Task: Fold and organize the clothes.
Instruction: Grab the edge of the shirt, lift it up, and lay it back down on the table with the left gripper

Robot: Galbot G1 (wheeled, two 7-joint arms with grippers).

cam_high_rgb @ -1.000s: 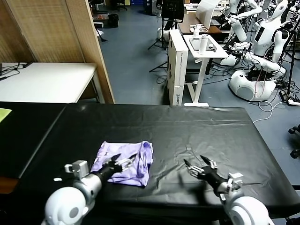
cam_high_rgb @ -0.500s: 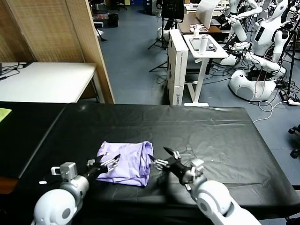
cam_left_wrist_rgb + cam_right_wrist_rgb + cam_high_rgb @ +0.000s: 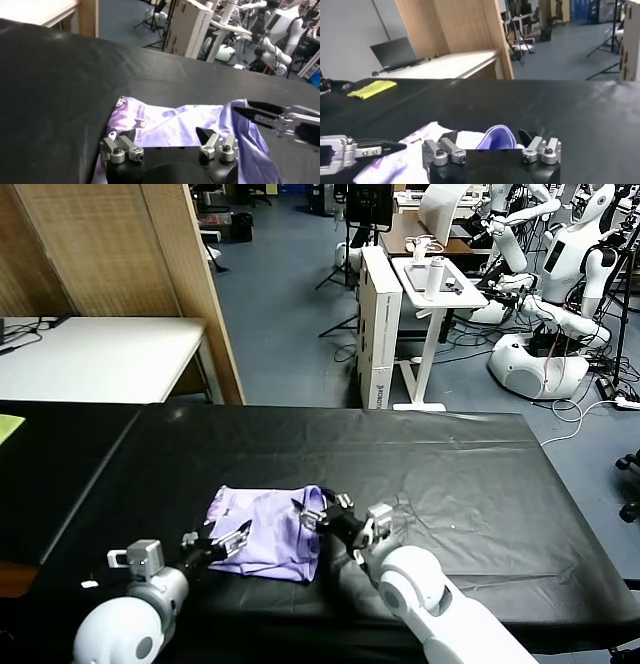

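The clothes are one pale lavender T-shirt (image 3: 268, 531), lying folded into a small bundle on the black table (image 3: 460, 484) with a purple print (image 3: 137, 120) near one edge. My right gripper (image 3: 313, 510) is at the bundle's right edge. Its fingers are apart, and a raised loop of lavender fabric (image 3: 496, 138) stands between them without touching either. My left gripper (image 3: 229, 540) is open at the bundle's near left corner, its fingertips (image 3: 203, 134) spread wide over the cloth's edge. From the left wrist, the right gripper (image 3: 257, 114) shows over the far edge of the shirt.
A small yellow-green cloth (image 3: 372, 88) lies on the table's far left (image 3: 8, 427). A white table (image 3: 100, 356) with a laptop (image 3: 395, 52) stands beyond, beside a wooden partition (image 3: 170, 274). Other robots (image 3: 560, 294) and a white stand (image 3: 432, 294) are across the floor.
My right arm swept left from the table's front right to the shirt's right edge, and its fingers narrowed around a fabric fold. My left gripper drew back toward the shirt's near left corner.
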